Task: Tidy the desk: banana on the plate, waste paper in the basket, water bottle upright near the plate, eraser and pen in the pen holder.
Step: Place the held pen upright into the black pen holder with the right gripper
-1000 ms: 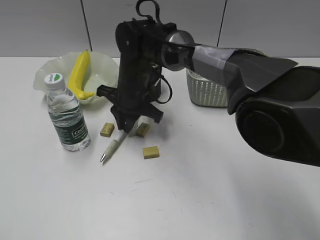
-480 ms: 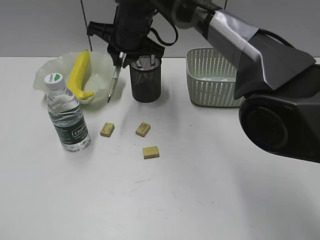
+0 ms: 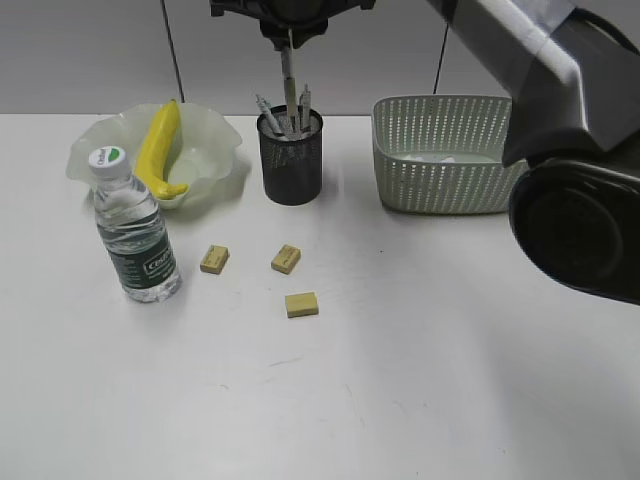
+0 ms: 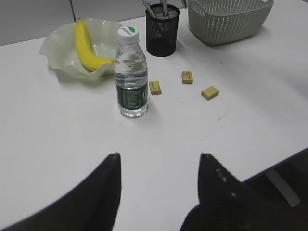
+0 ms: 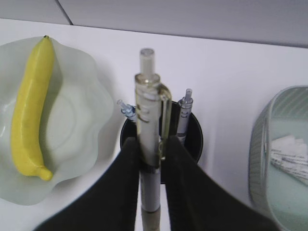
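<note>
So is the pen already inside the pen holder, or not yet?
Not yet. The right gripper holds the pen upright between its jaws, directly above the pen holder, which already contains other pens.

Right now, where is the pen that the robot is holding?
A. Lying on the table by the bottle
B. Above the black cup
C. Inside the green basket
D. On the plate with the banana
B: the right pincer grips the pen upright, directly above the black cup, not yet dropped in.
</note>
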Motion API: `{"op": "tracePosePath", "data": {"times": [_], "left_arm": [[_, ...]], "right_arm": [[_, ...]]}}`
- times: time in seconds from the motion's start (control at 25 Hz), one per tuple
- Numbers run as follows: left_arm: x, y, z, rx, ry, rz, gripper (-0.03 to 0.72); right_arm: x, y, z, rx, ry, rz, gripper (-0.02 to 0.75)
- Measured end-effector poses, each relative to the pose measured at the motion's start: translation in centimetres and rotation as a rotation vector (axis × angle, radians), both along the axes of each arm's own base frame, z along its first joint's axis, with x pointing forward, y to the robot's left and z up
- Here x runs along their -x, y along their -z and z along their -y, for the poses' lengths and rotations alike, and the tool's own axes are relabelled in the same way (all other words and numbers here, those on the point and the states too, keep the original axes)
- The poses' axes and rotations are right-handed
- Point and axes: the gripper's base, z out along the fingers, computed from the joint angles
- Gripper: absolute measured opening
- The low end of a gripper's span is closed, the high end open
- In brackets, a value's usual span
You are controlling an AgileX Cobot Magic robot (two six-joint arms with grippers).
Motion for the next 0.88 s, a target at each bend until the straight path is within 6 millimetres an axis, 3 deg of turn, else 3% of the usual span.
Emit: {"op": "tracePosePath", "data": {"times": [0.44,0.68,0.88], "left_arm": [[0.0,0.0,0.0,0.000,0.000,0.000,0.385],[0.0,0.0,0.0,0.000,0.000,0.000,0.384],[0.0,0.0,0.0,0.000,0.000,0.000,0.384]], "right_arm": [[-1.9,-1.1,-0.2,-0.045,-0.076,0.215,0.132],[-3.5,2.5,-0.1,-0.026,-0.069,0.191,0.132],[-4.5,4.1,-0.3,-0.044,-0.080,0.217,0.132]]}}
